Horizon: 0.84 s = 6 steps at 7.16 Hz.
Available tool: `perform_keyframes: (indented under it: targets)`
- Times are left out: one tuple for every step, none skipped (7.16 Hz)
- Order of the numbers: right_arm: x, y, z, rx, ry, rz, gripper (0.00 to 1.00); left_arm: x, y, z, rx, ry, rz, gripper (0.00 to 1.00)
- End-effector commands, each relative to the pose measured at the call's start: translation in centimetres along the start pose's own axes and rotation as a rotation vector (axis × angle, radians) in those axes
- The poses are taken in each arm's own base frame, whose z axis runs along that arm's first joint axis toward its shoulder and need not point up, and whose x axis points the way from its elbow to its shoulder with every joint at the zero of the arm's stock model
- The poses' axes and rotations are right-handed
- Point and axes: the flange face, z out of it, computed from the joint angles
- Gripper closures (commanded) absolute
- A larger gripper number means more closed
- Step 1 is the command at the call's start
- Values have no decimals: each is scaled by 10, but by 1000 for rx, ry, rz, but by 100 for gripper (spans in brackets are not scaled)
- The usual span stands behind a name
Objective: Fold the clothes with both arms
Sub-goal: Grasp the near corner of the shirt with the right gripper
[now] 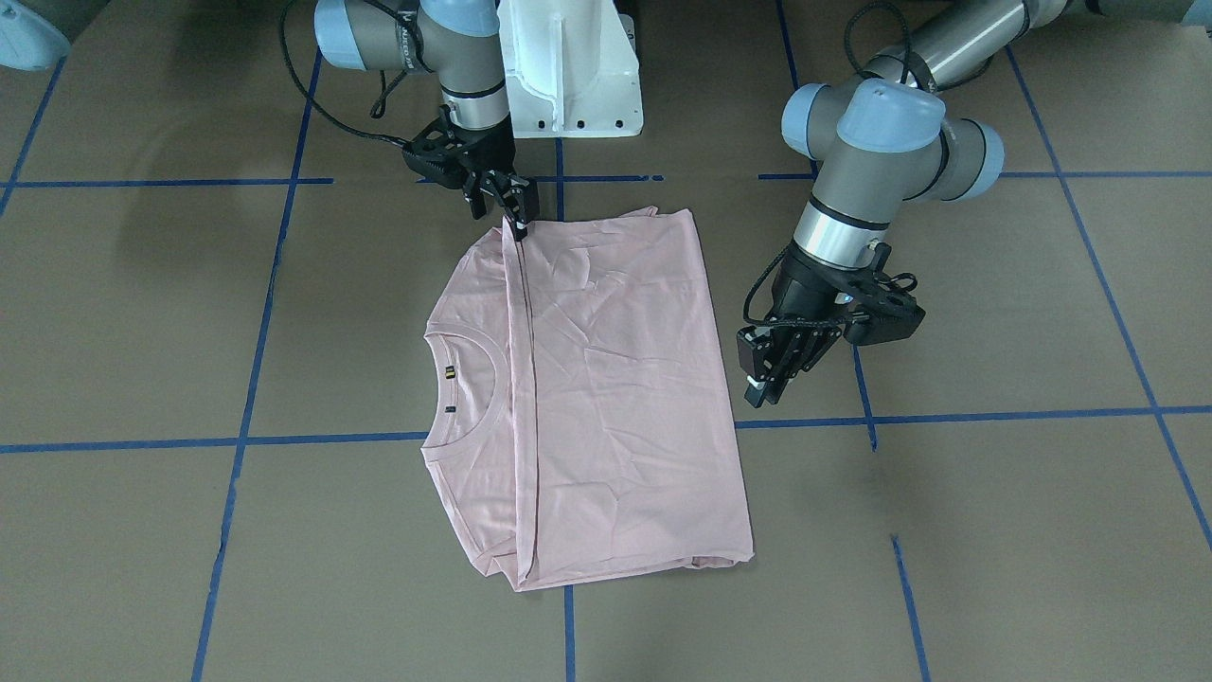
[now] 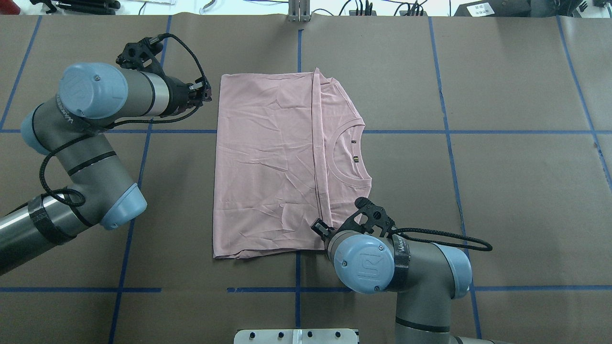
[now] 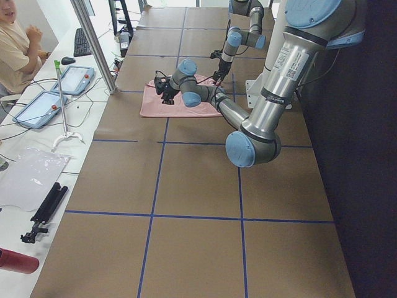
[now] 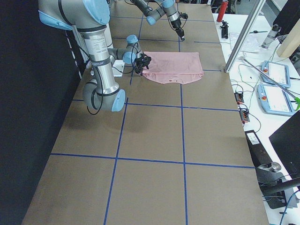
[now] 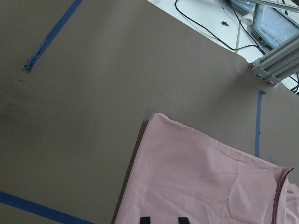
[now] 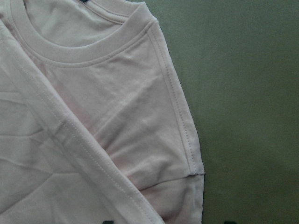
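Two claws spread open: right claw (image 1: 516, 220) apparently grazing the folded T-shirt (image 1: 615, 398), left claw (image 1: 765, 386) hovering just beside it.

So, two fixed cams look steeply down on the brown, blue-taped tabletop (image 2: 478, 191) from opposite long sides, so one's flipped versus the other. Two side cams sit far back at either end. Both wrist cams hang close. All six catch the pale pink thin-fabric T-shirt (image 1: 615, 379).

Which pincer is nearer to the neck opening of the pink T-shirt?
Right. The right pincer stands at the T-shirt's edge nearest the robot, a short way from the neck opening. The left pincer hangs off the shirt, beyond the edge farthest from the neck opening.
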Motion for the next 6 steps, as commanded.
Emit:
perform_keyframes:
  targets:
    - [-2, -1, 0, 3, 0, -1, 21, 1, 1, -1, -7, 1, -14, 68]
    - [-2, -1, 1, 4, 1, -2, 23, 1, 1, -1, -7, 1, -16, 68]
    - [-1, -1, 2, 7, 3, -3, 23, 1, 2, -1, -8, 1, -15, 68]
    - [-3, -3, 1, 19, -7, -3, 24, 1, 2, 0, -8, 0, -15, 68]
    - [-3, -3, 2, 29, -11, -13, 25, 1, 2, -1, -8, 1, -15, 68]
    - [-2, -4, 3, 30, -8, -19, 25, 1, 2, -1, -8, 1, -17, 68]
